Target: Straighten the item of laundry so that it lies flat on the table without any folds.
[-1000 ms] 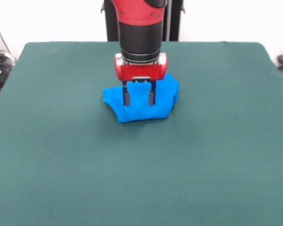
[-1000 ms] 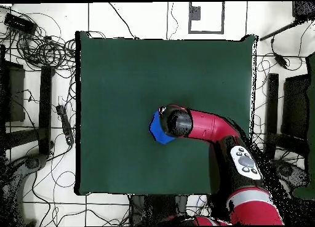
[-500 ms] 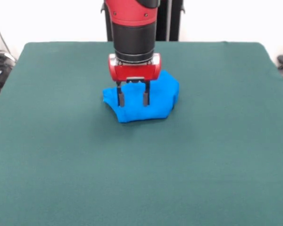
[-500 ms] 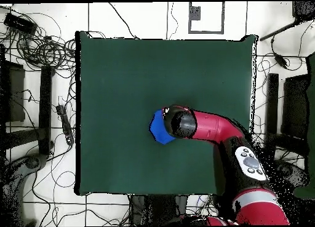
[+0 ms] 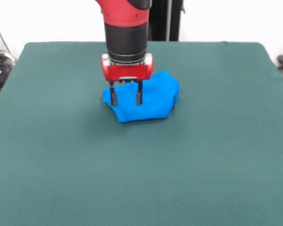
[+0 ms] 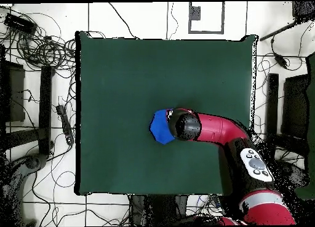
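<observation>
The item of laundry (image 5: 151, 101) is a bright blue shirt bunched into a compact folded heap, plain blue side showing, on the dark green table (image 5: 141, 169). In the overhead view the item of laundry (image 6: 160, 127) peeks out left of the arm's wrist. My gripper (image 5: 125, 98) hangs open over the heap's left part, its two dark fingers pointing straight down with nothing between them. The fingertips hover just above the cloth. In the overhead view the gripper is hidden under the wrist.
The red and black arm (image 6: 212, 127) reaches in over the table (image 6: 123, 77) from the lower right in the overhead view. Cables and stands (image 6: 37, 46) lie on the floor beyond the table's edges.
The gripper has drifted left in the front view, from above the heap's middle to above its left part, staying open. The shirt has not moved.
</observation>
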Robot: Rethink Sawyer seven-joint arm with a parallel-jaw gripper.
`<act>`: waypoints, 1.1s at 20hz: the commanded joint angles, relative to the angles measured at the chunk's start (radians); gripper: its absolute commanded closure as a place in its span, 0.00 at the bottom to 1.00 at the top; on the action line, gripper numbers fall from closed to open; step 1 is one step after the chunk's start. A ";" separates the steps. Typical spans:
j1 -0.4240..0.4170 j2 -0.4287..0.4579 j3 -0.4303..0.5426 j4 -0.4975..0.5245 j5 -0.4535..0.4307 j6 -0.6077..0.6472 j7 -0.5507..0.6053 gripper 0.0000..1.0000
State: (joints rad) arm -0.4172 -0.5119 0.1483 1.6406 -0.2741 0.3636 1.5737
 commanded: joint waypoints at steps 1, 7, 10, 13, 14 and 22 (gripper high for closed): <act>0.007 0.064 0.123 0.039 -0.059 -0.059 0.010 0.00; 0.006 0.101 0.125 0.027 -0.087 -0.086 0.020 0.00; 0.000 0.123 0.132 0.019 -0.104 -0.095 0.012 0.00; -0.004 0.145 0.136 0.010 -0.121 -0.108 0.006 0.00; -0.005 0.151 0.137 0.009 -0.126 -0.112 0.005 0.00; -0.011 0.166 0.140 0.018 -0.137 -0.134 0.017 0.00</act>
State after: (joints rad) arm -0.4324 -0.4454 0.1582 1.6366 -0.3489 0.2800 1.5737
